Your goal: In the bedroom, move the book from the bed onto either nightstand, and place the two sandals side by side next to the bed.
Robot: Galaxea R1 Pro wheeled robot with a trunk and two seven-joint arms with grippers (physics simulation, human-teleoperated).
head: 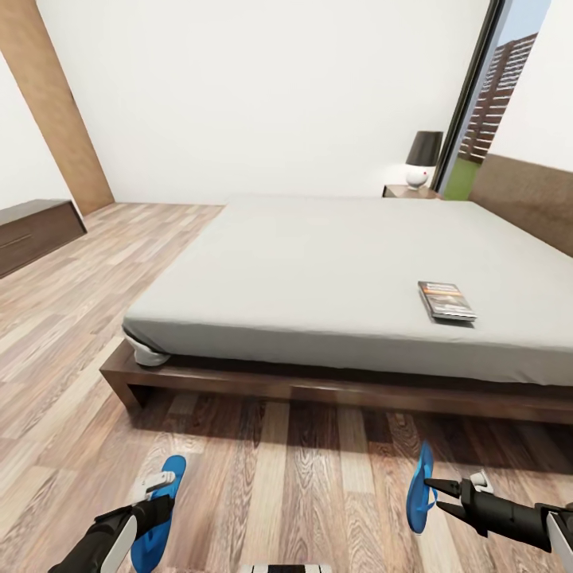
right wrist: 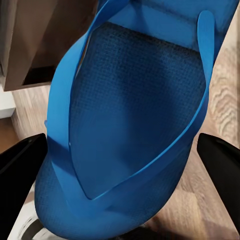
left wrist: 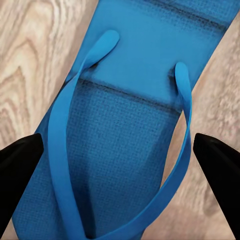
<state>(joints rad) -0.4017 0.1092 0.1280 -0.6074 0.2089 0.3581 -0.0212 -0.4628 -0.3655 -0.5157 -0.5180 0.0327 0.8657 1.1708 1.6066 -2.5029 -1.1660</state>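
sandals first: the left sandal (head: 161,509) is held up off the wood floor (head: 263,477) near the bed (head: 318,270), in the left gripper (left wrist: 120,155). in the left wrist view its fingers (left wrist: 19,167) stand wide on either side of the sole and straps. the right sandal (head: 420,487) is well apart from the first, tilted up on edge at the right gripper (head: 436,487). whether it is actually pinched i cannot tell (the wrist view shows the fingers (right wrist: 220,160) spread past its edges). the book (head: 446,301) lies on the mattress toward the right. the nightstand (head: 407,191) with its lamp (head: 422,157) stands beyond the bed's far corner. by my reading, neither part is done: the pair is not side by side, and the book is unmoved.
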